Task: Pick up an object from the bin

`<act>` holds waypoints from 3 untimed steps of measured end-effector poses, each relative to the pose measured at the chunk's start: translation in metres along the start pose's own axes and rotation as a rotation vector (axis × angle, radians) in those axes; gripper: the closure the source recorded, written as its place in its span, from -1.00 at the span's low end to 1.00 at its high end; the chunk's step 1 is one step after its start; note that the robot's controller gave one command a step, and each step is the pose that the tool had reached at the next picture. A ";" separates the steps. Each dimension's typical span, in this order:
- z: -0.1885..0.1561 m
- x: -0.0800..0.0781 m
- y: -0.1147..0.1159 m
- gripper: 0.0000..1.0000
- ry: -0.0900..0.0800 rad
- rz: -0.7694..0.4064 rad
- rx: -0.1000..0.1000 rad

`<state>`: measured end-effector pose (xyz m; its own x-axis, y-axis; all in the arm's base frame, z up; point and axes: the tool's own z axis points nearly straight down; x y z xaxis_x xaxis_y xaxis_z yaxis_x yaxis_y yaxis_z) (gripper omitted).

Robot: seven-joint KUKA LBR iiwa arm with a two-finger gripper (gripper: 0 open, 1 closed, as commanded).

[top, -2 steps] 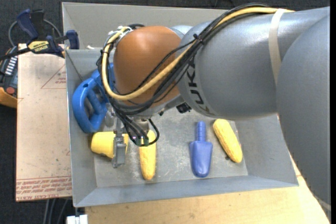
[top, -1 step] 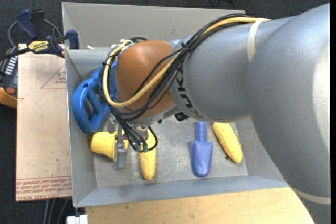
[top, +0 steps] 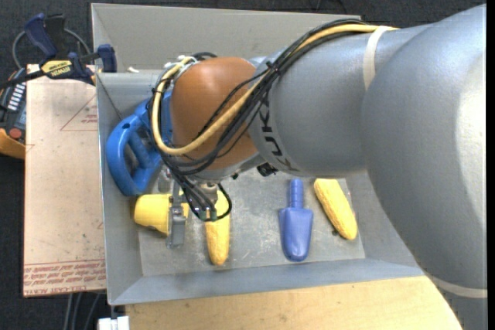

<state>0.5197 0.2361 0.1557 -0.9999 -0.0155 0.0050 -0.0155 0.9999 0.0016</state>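
My gripper [top: 178,232] hangs below the arm's orange cover over the front left of the bin. Right against its left side lies a yellow cup-shaped thing [top: 150,212]; whether it is touching it I cannot tell. Just to its right, near the front wall, lies a yellow corn cob [top: 218,240]. A large blue plastic thing with a handle opening [top: 126,154] rests against the left wall, partly hidden by the cover.
Further right on the bin floor stand a blue-violet scoop-like thing [top: 295,227] and a second yellow corn cob [top: 336,209]. The thick grey arm covers the bin's right and back. The front wall is close to the gripper.
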 end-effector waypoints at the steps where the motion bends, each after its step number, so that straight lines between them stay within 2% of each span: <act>1: -0.072 -0.004 0.013 -1.00 -0.002 0.067 0.000; 2: 0.005 -0.013 0.007 -1.00 0.006 -0.043 0.002; 3: 0.026 -0.023 0.002 1.00 -0.002 0.163 -0.002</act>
<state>0.5430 0.2385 0.1298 -0.9891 0.1471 0.0032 0.1472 0.9891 0.0025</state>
